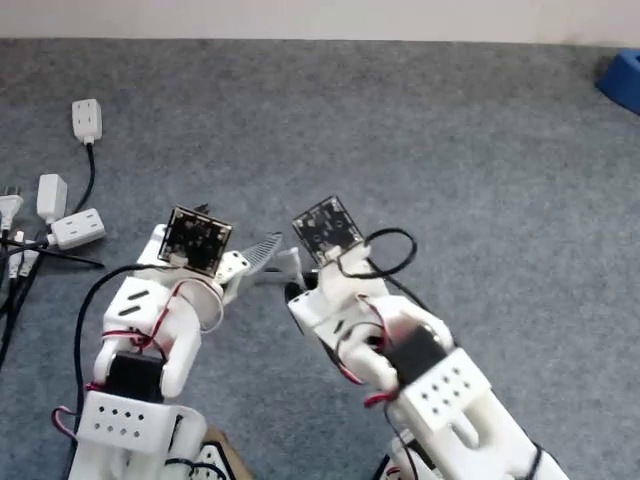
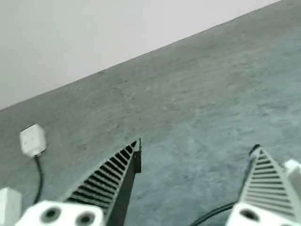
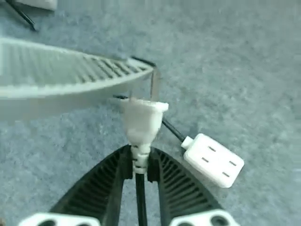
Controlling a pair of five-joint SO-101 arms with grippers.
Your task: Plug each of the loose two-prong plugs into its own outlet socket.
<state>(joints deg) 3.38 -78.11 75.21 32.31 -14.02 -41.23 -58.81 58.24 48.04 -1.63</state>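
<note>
One white two-prong plug [image 3: 141,120] is pinched at its cord end by the right gripper [image 3: 139,156], with bare prongs pointing away over the grey carpet [image 3: 254,70]. The nearest socket block [image 3: 214,160] lies well away from it, its slots unfilled. The left gripper [image 2: 196,147] is spread wide and holds nothing. More sockets [image 1: 78,229] and another loose plug [image 1: 8,207] sit well apart at the high view's left edge. Judgement: no plug seated yet, all insertions remain. No legible writing.

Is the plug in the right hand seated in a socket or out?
Out: the plug, clamped in the right hand, shows a bare prong, and the outlet block lies apart.
</note>
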